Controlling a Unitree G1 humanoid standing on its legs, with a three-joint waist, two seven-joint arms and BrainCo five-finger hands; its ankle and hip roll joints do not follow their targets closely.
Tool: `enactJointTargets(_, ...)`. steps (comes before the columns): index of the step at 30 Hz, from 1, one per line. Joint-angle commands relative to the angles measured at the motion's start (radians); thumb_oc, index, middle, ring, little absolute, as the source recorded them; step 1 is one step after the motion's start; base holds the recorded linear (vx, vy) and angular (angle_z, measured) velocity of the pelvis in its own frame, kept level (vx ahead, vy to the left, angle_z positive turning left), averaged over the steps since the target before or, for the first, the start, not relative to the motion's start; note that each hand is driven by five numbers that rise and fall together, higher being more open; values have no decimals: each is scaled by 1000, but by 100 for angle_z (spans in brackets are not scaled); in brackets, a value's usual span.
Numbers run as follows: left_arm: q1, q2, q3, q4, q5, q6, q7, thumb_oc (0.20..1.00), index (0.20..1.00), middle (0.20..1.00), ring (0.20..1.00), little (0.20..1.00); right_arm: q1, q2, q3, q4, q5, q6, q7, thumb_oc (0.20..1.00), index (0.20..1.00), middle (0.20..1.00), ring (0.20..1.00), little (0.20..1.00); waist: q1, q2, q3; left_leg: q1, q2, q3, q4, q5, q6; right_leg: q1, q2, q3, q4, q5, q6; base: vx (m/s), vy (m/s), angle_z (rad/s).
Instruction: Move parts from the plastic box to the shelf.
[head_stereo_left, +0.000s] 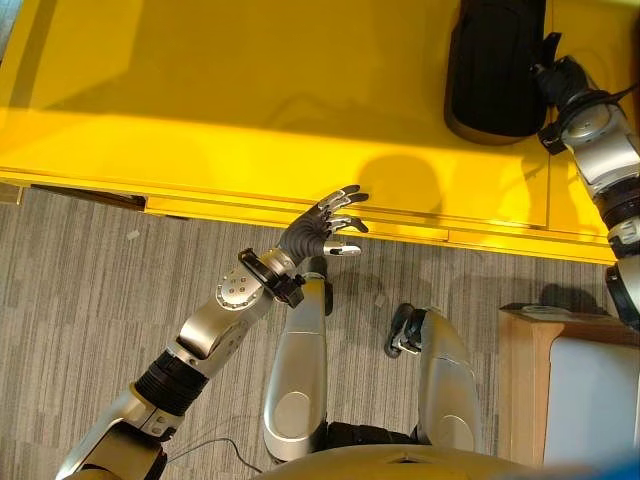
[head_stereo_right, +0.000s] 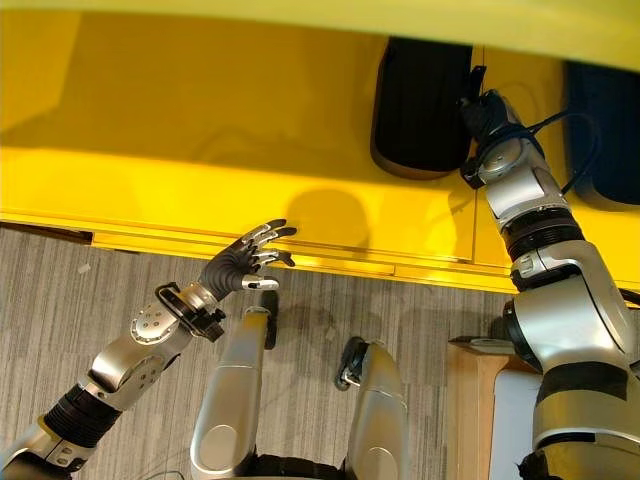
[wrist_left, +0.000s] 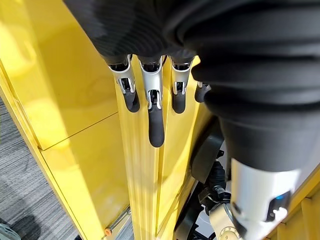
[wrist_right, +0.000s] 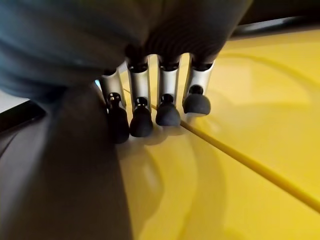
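1. A dark, ribbed, rounded part (head_stereo_right: 420, 105) stands on the glossy yellow shelf (head_stereo_left: 230, 110).
2. The right hand (head_stereo_right: 480, 115) touches the part's side; whether its fingers (wrist_right: 167, 112) grip it is hidden.
3. The left hand (head_stereo_left: 325, 225) hovers at the shelf's front edge, fingers (wrist_left: 155, 125) spread, empty, above grey carpet (head_stereo_left: 90, 290).

No lettering, number, label or sign can be read anywhere here: the yellow shelf (head_stereo_left: 250, 90) is plain, the dark part (head_stereo_left: 497, 70) far right on it carries no print that can be made out, and the grey carpet (head_stereo_left: 90, 290) and the wooden piece (head_stereo_left: 525, 380) near right are bare of marks too.
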Motion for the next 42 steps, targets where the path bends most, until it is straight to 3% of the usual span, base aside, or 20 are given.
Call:
enactJointTargets(1, 54, -34, -28, 20, 56, 29, 11, 1000, 1000, 1000, 1000, 1000, 134, 0, 22, 26, -31, 26, 58, 200, 200, 200, 200, 200, -15, 16, -19, 79, -13, 69, -89, -39, 63, -44, 51, -35, 140, -3, -17, 0, 0, 0)
enactJointTargets(13, 40, -49, -30, 38, 62, 31, 16, 1000, 1000, 1000, 1000, 1000, 165, 4, 26, 22, -74, 22, 51, 200, 200, 200, 200, 200, -20, 18, -19, 76, -10, 70, -88, -39, 64, -50, 47, -36, 137, 3, -17, 0, 0, 0)
enactJointTargets(18, 36, -53, -30, 44, 61, 33, 24, 1000, 1000, 1000, 1000, 1000, 168, -1, 34, 15, -108, -10, -26, 200, 200, 200, 200, 200, -22, 19, -19, 71, -10, 73, -86, -39, 65, -52, 48, -37, 140, -1, -20, 0, 0, 0)
enactJointTargets(19, 34, -56, -34, 54, 63, 23, 20, 1000, 1000, 1000, 1000, 1000, 173, -1, 30, 11, -90, -21, -114, 922, 922, 922, 922, 922, -23, 20, -19, 71, -10, 73, -85, -38, 66, -53, 47, -38, 145, -2, -20, 0, 0, 0)
enactJointTargets(20, 35, -57, -35, 55, 63, 20, 19, 1000, 1000, 1000, 1000, 1000, 174, -1, 27, 12, -89, -24, -134, 934, 934, 934, 934, 934, -23, 21, -19, 71, -11, 73, -85, -38, 66, -53, 47, -38, 145, -3, -20, 0, 0, 0)
enactJointTargets(21, 35, -60, -38, 56, 61, 18, 21, 1000, 1000, 1000, 1000, 1000, 172, -2, 19, 13, -77, -32, -181, 583, 583, 583, 583, 583, -23, 22, -19, 71, -13, 71, -84, -39, 67, -52, 47, -37, 145, -4, -20, 0, 0, 0)
enactJointTargets(22, 35, -60, -39, 57, 57, 17, 26, 1000, 1000, 1000, 1000, 1000, 168, -2, 11, 15, -73, -40, -204, 743, 743, 743, 743, 743, -23, 23, -19, 71, -14, 70, -83, -41, 67, -52, 47, -37, 145, -4, -20, 0, 0, 0)
enactJointTargets(23, 35, -60, -41, 58, 55, 15, 29, 1000, 1000, 1000, 1000, 1000, 165, 1, 2, 18, -80, -43, -233, 1000, 1000, 1000, 1000, 1000, -23, 25, -19, 70, -15, 69, -81, -41, 67, -52, 47, -37, 146, -5, -19, 0, 0, 0)
enactJointTargets(26, 31, -63, -46, 66, 54, 11, 30, 1000, 1000, 1000, 1000, 1000, 158, 4, -14, 30, -77, -62, -289, 1000, 1000, 1000, 1000, 1000, -21, 28, -19, 69, -19, 67, -80, -41, 67, -52, 47, -39, 147, -5, -19, 0, 0, 0)
enactJointTargets(33, 31, -69, -59, 86, 45, -10, 21, 1000, 1000, 1000, 1000, 1000, 138, -11, -53, -2, -117, -175, -424, 1000, 1000, 1000, 1000, 1000, -26, 44, -19, 67, -29, 65, -84, -39, 66, -54, 48, -32, 145, -7, -18, 0, 10, -1)
enactJointTargets(42, 43, -72, -64, 94, 46, -17, 8, 1000, 1000, 1000, 1000, 1000, 138, -29, -62, -70, -98, -196, -444, 1000, 1000, 1000, 1000, 1000, -33, 53, -19, 75, -35, 64, -85, -42, 65, -49, 50, -23, 139, -7, -19, 0, 3, 0)
